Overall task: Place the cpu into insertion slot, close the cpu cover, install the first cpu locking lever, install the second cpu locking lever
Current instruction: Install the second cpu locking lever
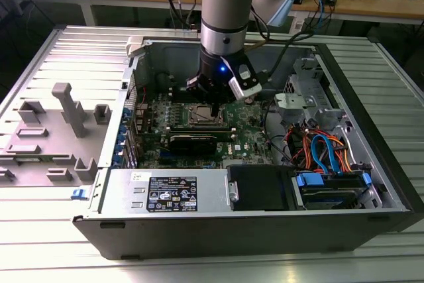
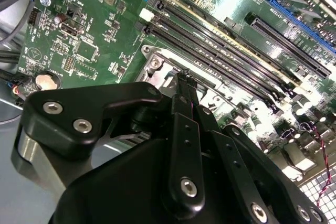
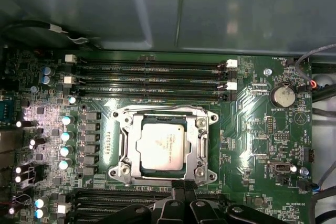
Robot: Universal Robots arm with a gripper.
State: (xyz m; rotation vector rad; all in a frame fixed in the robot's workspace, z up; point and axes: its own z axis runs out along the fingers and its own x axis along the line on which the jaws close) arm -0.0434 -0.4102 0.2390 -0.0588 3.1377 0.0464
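In the first wrist view the cpu [image 3: 163,148], a silver square chip, lies in the insertion slot [image 3: 164,181] on the green motherboard. The cpu cover [image 3: 137,153], a silvery frame, lies flat around the chip, which shows through its window. My gripper [image 3: 182,186] is shut, its black fingertips pressed together at the socket's rim on one side. The second wrist view shows the same shut gripper [image 2: 184,75] with its tips at the silvery edge of the insertion slot [image 2: 157,65]. In the exterior view the gripper [image 1: 215,107] hangs over the insertion slot [image 1: 201,113] inside the open computer case.
Long black memory slots [image 3: 149,69] run on both sides of the socket. A black card [image 1: 192,140] sits near it. Case walls [image 1: 218,44], a drive cage with orange and blue cables [image 1: 324,150] and a power supply [image 1: 165,193] surround the board. A grey fixture [image 1: 59,130] lies on the exterior view's left.
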